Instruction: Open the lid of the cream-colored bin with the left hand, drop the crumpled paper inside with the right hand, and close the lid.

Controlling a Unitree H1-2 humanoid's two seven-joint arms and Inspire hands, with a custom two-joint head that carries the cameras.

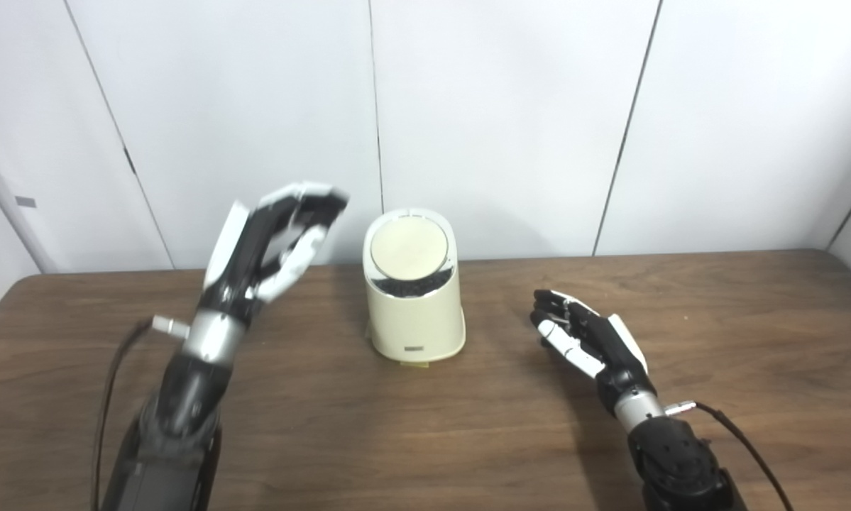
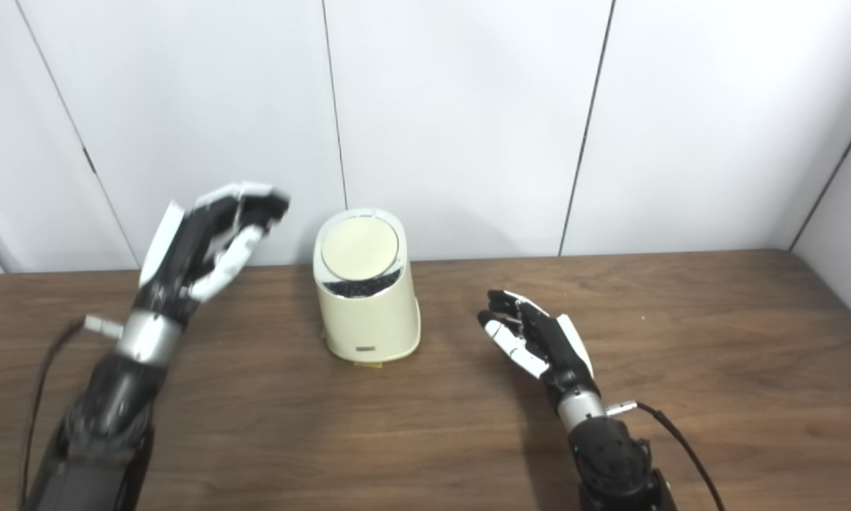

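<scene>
**Reaching for the lid: bin lies at three o'clock from the raised left hand**

Hovering above the table (image 1: 425,440), the left hand (image 1: 276,241) is raised, fingers spread and gently curled, holding nothing. Its fingertips (image 1: 326,199) point toward three o'clock, and that is where the bin (image 1: 414,298) stands: just beside the hand, apart from it, upright near the table's far edge. The lid (image 1: 409,248), a round disc tilted toward the cameras, sits on the bin's top, roughly level with the hand and slightly below the fingertips; a dark crescent shows along its near edge, so whether it is fully seated I cannot tell. By my judgement the coming move is a short sideways travel toward three o'clock with a slight drop onto the lid.

The right hand (image 1: 585,337) rests low over the table at about four o'clock from the bin, well apart from it, fingers loosely spread and empty. No crumpled paper is visible in either view. The left hand is the nearer to the lid.
</scene>
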